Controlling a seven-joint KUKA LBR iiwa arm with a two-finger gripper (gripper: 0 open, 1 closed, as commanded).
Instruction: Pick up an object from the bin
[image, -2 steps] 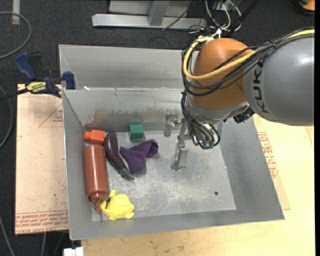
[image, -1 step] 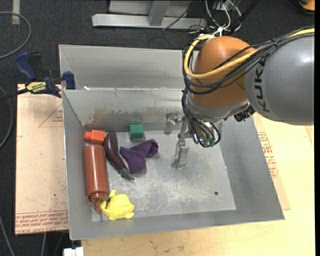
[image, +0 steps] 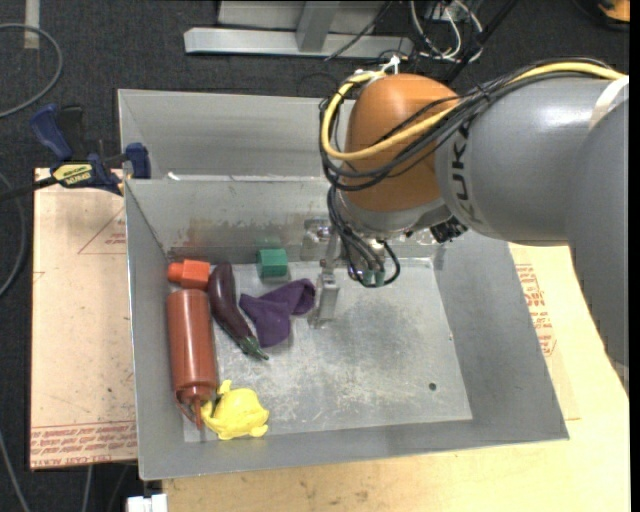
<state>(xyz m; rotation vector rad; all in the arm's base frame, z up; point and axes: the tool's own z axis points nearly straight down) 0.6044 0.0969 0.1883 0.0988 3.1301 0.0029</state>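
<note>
A grey metal bin (image: 400, 350) seen from above, with a robot arm (image: 540, 150) reaching in from 3 o'clock. Its gripper (image: 323, 300) hangs low near the bin's middle, over bare floor. Whether it is spread or pressed together cannot be told, and nothing can be seen held in it.

Just beside the gripper at its 9 o'clock lies a crumpled purple soft piece (image: 278, 308), the nearest thing to it. A purple toy aubergine (image: 230, 305) touches the far side of that piece. A small green cube (image: 271, 262) sits at the gripper's 10 o'clock. Along the bin's 9 o'clock wall lie a reddish-brown bottle (image: 192, 340) and an orange block (image: 188, 271), with a yellow toy (image: 238, 412) at 7 o'clock.

Judged from this, the pick is not yet done: everything rests on the floor, so grasping and lifting remain
</note>
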